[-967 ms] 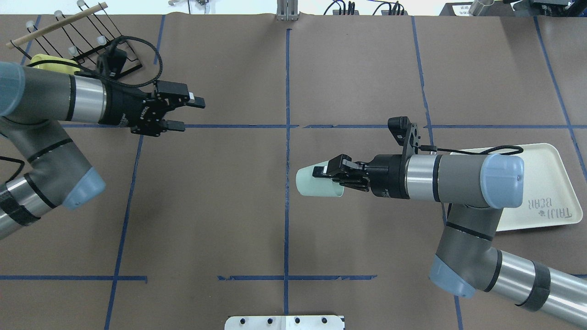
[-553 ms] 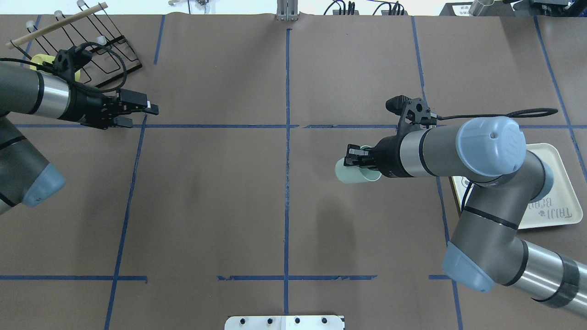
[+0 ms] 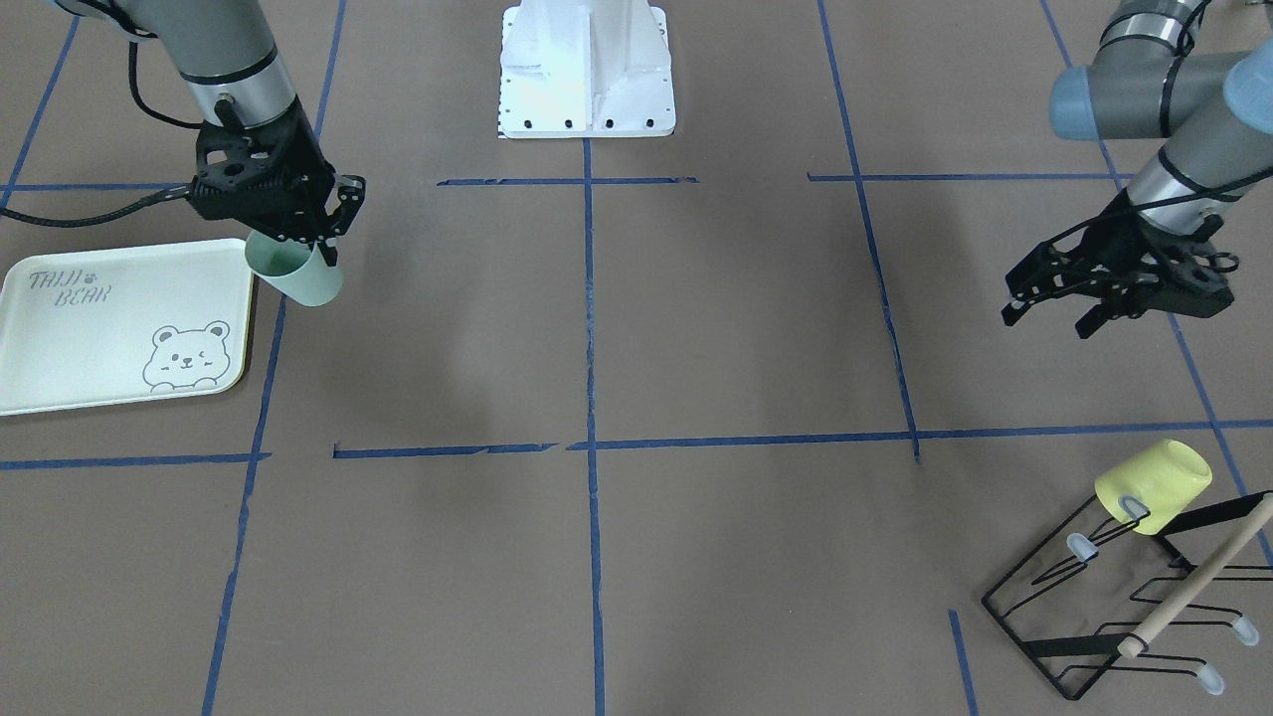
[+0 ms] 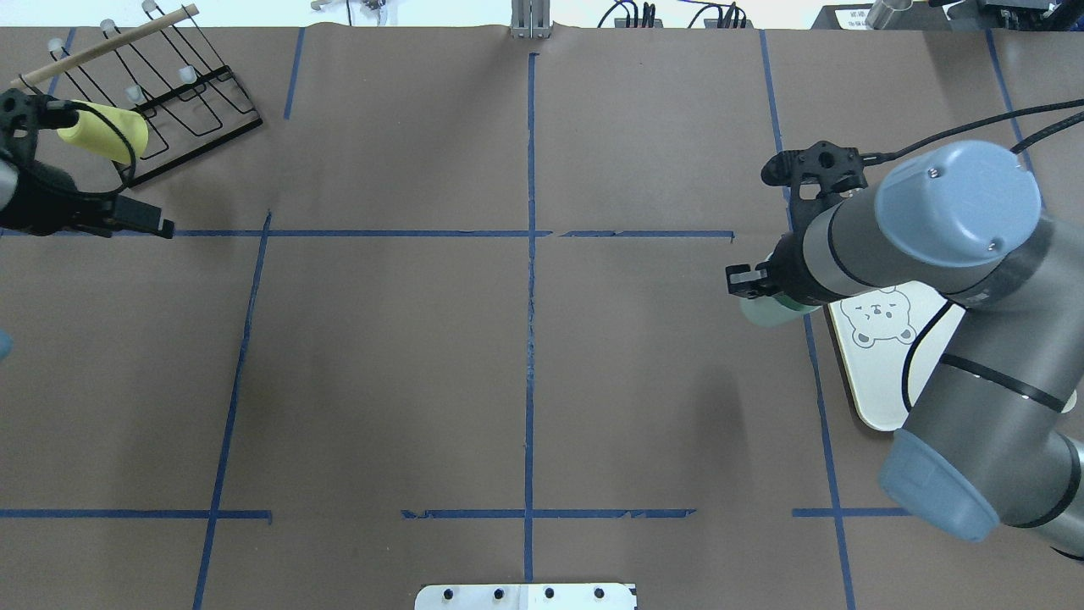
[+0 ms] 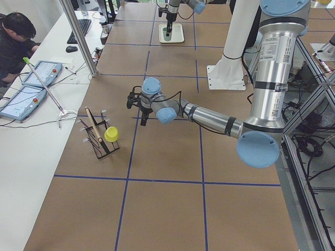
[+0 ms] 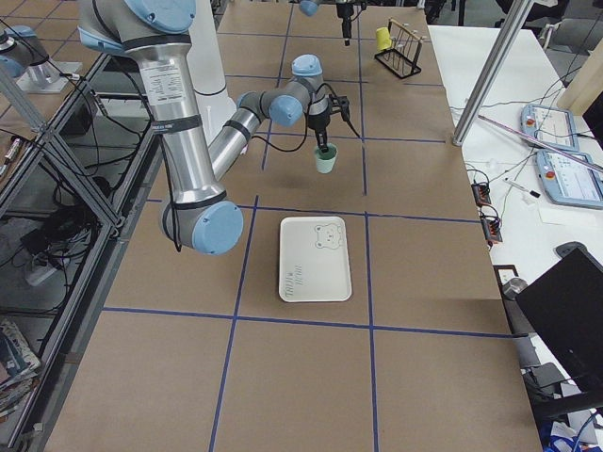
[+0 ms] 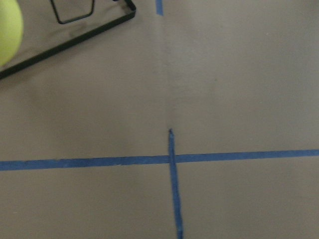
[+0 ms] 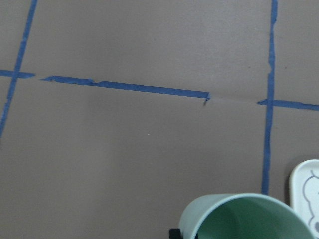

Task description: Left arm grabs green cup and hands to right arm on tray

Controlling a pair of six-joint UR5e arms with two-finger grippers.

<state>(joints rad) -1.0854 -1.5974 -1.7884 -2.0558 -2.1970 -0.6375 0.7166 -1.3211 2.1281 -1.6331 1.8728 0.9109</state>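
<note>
The right fingers [image 3: 326, 255] are closed on the rim of the green cup [image 3: 298, 281], which is held upright and empty just beside the tray [image 3: 90, 348]; the left fingers [image 3: 1019, 298] are spread, holding nothing. The brown surface [image 3: 696, 328] is gridded with blue tape [image 3: 589, 298]. "TAIJI BEAR" is printed on the tray. A yellow cup [image 3: 1154, 485] is hung on a wire rack [image 3: 1069, 646].

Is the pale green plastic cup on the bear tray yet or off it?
Off it. The pale mint-green plastic cup hangs in the right gripper over the brown table, beside the cream bear-print tray.
</note>
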